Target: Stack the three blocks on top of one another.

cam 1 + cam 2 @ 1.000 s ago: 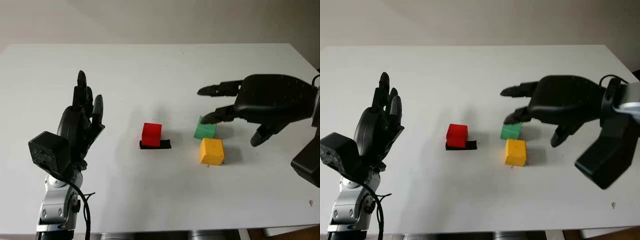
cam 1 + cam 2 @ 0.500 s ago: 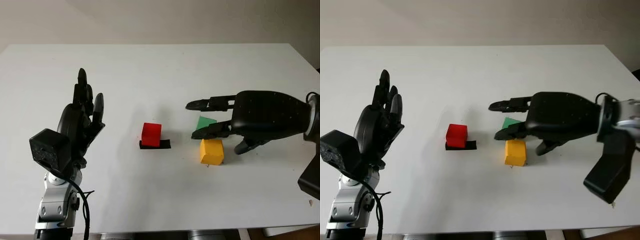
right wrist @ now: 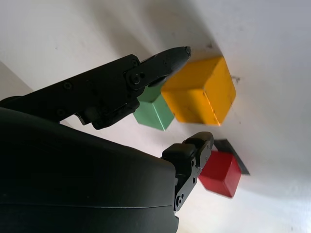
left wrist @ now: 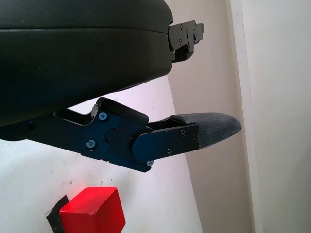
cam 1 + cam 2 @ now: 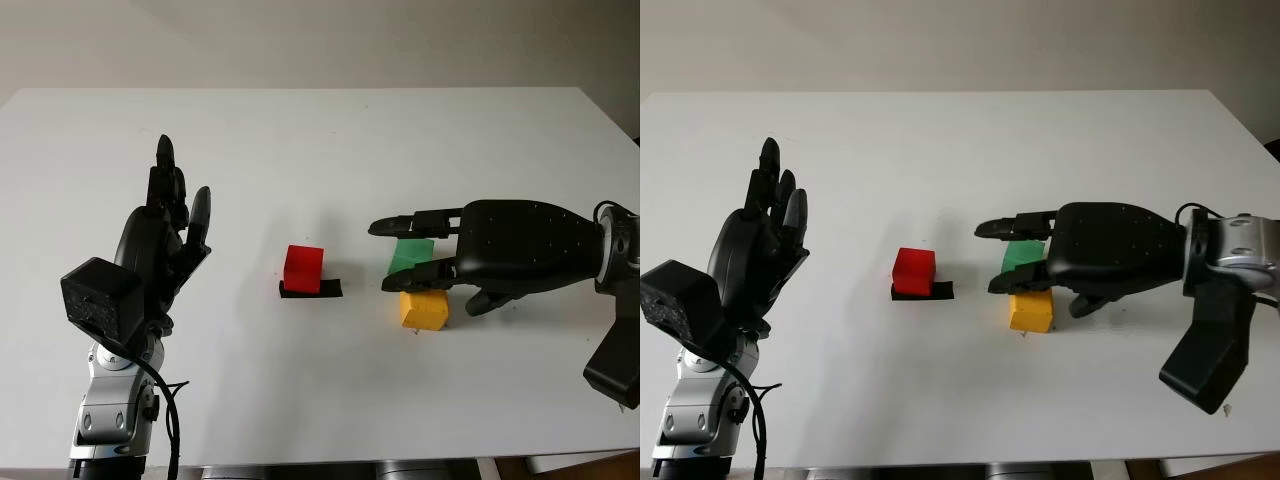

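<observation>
Green block (image 5: 412, 255) sitting just behind yellow block (image 5: 424, 309), right of red block (image 5: 303, 268); right hand (image 5: 420, 252) has been dropping lower around them, open, gripping nothing, so pick isn't made; left hand (image 5: 160, 245) open, parked.

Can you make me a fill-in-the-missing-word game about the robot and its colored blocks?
1. The block sitting on the black patch is ____.
2. The right hand reaches over the green block and the ____ one.
3. The left hand is raised and holds ____.
4. The number of blocks stacked so far is ____.

Missing words: red; yellow; nothing; zero
</observation>
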Robot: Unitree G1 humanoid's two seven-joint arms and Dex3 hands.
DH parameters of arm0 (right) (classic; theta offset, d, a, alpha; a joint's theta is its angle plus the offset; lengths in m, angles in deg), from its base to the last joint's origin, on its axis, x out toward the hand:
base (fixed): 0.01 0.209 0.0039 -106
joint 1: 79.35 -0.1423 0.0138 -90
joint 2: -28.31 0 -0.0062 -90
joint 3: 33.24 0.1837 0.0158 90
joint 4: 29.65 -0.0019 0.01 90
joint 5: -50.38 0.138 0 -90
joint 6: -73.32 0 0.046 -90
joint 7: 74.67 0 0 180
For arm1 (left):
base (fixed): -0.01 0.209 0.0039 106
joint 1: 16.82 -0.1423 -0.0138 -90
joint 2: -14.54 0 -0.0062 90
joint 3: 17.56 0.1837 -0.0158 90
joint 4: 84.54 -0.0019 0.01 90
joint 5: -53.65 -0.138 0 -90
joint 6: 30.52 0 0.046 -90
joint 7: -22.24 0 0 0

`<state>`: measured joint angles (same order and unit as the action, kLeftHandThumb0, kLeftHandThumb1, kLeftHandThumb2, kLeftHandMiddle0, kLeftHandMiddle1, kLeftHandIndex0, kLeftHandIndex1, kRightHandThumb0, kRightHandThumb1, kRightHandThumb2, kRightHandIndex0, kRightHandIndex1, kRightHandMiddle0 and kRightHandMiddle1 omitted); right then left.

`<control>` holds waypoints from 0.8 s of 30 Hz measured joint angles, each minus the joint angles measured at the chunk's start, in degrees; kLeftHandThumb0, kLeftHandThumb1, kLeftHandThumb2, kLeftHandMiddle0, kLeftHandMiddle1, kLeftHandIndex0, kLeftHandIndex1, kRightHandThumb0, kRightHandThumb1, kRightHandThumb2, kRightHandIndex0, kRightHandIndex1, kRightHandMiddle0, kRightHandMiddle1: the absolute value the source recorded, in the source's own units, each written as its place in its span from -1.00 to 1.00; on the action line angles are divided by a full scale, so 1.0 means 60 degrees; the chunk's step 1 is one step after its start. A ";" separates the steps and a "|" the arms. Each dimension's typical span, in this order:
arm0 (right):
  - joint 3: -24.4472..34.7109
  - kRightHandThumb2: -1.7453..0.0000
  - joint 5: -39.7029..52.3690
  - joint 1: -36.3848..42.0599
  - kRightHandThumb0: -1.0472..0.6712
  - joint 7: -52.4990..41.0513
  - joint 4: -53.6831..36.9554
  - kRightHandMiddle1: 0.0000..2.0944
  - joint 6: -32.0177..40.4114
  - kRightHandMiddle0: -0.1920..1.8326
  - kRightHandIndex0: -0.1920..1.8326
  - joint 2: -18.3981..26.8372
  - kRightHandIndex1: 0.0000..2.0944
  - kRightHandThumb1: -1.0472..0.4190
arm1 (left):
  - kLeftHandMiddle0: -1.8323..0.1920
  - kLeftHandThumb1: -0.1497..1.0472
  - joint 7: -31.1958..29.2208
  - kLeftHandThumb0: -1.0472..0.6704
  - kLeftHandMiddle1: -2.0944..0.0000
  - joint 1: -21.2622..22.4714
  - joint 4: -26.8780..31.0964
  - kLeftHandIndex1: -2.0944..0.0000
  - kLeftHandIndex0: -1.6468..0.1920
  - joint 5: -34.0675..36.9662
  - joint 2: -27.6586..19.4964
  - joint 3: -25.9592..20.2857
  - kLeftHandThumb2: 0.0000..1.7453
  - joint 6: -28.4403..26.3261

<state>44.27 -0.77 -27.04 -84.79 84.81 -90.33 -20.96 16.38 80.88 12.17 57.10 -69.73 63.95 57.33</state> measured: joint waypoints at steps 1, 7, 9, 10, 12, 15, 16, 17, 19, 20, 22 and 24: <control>-0.0021 0.94 -0.0130 -0.0024 -0.21 0.0090 0.0024 -0.91 -0.0002 -0.34 -0.71 0.0033 -0.95 -0.73 | 1.00 1.00 -0.0001 -0.64 0.96 -0.0004 0.0000 0.99 1.00 0.0000 0.0000 0.0000 -0.35 0.0012; -0.0152 0.94 -0.0487 -0.0074 -0.24 0.0624 0.0336 -0.91 0.0066 -0.33 -0.73 0.0057 -0.96 -0.72 | 1.00 1.00 0.0037 -0.64 0.95 -0.0015 0.0000 0.98 1.00 -0.0022 0.0002 0.0000 -0.36 0.0058; -0.0197 0.94 -0.0648 -0.0085 -0.25 0.0840 0.0343 -0.91 0.0086 -0.33 -0.73 0.0057 -0.96 -0.72 | 1.00 1.00 0.0037 -0.64 0.95 -0.0019 0.0000 0.98 1.00 -0.0018 0.0004 0.0000 -0.37 0.0063; -0.0214 0.94 -0.0727 -0.0096 -0.25 0.0948 0.0348 -0.91 0.0087 -0.32 -0.72 0.0056 -0.95 -0.72 | 1.00 1.00 0.0038 -0.64 0.95 -0.0022 0.0000 0.98 1.00 -0.0018 0.0004 0.0000 -0.37 0.0063; -0.0248 0.94 -0.0905 -0.0111 -0.22 0.1325 0.0404 -0.90 0.0088 -0.31 -0.71 0.0045 -0.95 -0.72 | 0.99 1.00 0.0039 -0.64 0.95 -0.0041 0.0000 0.98 1.00 -0.0024 0.0003 0.0001 -0.37 0.0063; -0.0380 0.93 -0.1224 -0.0114 -0.22 0.1930 0.0469 -0.90 0.0152 -0.32 -0.72 0.0012 -0.95 -0.73 | 0.98 1.00 0.0057 -0.64 0.94 -0.0085 0.0001 0.97 0.99 -0.0097 0.0004 0.0006 -0.37 0.0064; -0.0434 0.93 -0.1288 -0.0114 -0.22 0.2052 0.0481 -0.90 0.0174 -0.32 -0.71 0.0011 -0.95 -0.73 | 0.97 1.00 0.0063 -0.64 0.94 -0.0103 0.0001 0.97 0.98 -0.0102 0.0007 0.0006 -0.37 0.0064; -0.0488 0.94 -0.1359 -0.0115 -0.22 0.2221 0.0516 -0.90 0.0205 -0.31 -0.70 0.0008 -0.94 -0.73 | 0.97 1.00 0.0081 -0.64 0.94 -0.0117 0.0001 0.97 0.98 -0.0116 0.0014 0.0009 -0.37 0.0063; -0.0573 0.93 -0.1511 -0.0118 -0.24 0.2593 0.0594 -0.89 0.0249 -0.29 -0.70 -0.0017 -0.94 -0.74 | 0.96 1.00 0.0141 -0.64 0.94 -0.0125 0.0003 0.96 0.97 -0.0190 0.0023 0.0030 -0.37 0.0063; -0.0594 0.93 -0.1552 -0.0118 -0.23 0.2767 0.0641 -0.89 0.0260 -0.29 -0.70 -0.0042 -0.94 -0.74 | 0.96 1.00 0.0163 -0.65 0.94 -0.0126 0.0005 0.96 0.97 -0.0222 0.0023 0.0049 -0.37 0.0063; -0.0676 0.94 -0.1656 -0.0131 -0.23 0.3056 0.0673 -0.89 0.0312 -0.30 -0.71 -0.0062 -0.95 -0.74 | 0.96 1.00 0.0186 -0.65 0.94 -0.0129 0.0006 0.96 0.97 -0.0263 0.0025 0.0100 -0.38 0.0064; -0.0838 0.94 -0.1900 -0.0152 -0.22 0.3350 0.0681 -0.88 0.0376 -0.29 -0.70 -0.0068 -0.95 -0.73 | 0.96 1.00 0.0184 -0.64 0.95 -0.0135 0.0008 0.96 0.98 -0.0251 0.0027 0.0131 -0.37 0.0064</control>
<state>39.24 -12.18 -27.95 -64.69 88.89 -88.08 -21.36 17.49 80.07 12.22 55.60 -69.57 64.74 57.71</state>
